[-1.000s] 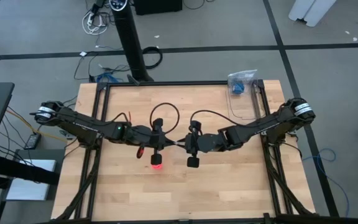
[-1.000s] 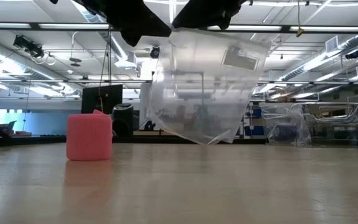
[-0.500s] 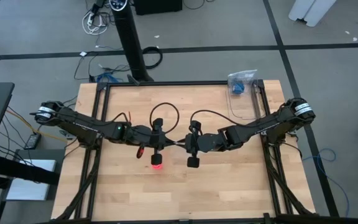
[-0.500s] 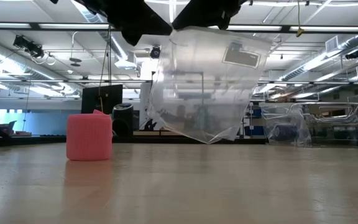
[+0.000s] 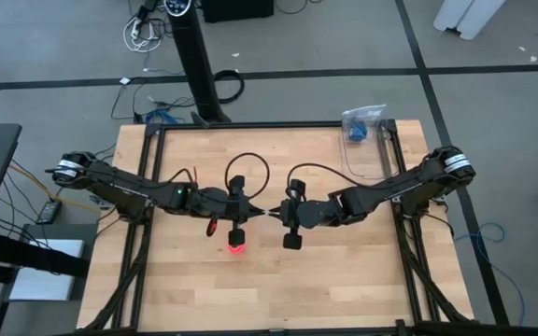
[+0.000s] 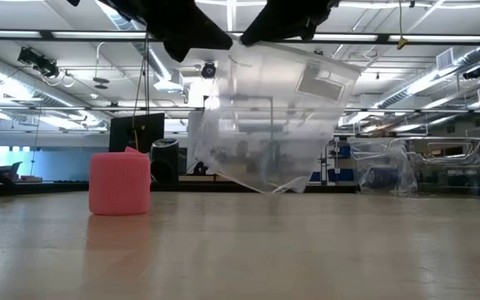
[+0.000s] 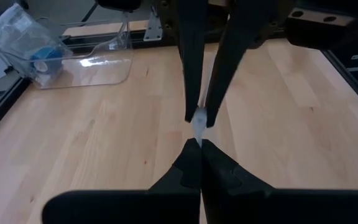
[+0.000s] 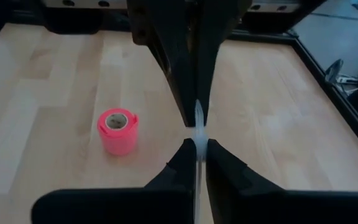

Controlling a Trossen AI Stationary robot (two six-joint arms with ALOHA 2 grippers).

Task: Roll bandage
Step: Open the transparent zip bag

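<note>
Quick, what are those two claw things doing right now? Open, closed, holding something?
Left end effector: closed, pinching the clear plastic bag.
Right end effector: closed on the same bag, holding it above the table. The pink bandage roll sits untouched.

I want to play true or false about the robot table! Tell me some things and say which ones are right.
1. The pink bandage is rolled up and stands on the wooden table. True.
2. The left hand is squeezing the bandage. False: the roll stands alone on the table, and that hand is shut on the clear plastic bag.
3. Both hands pinch the same bag, tip to tip; the right hand faces the left one. True.
4. The bag lies flat on the table. False: it hangs in the air from the two hands.
5. A clear container sits near the table's edge. True.
</note>
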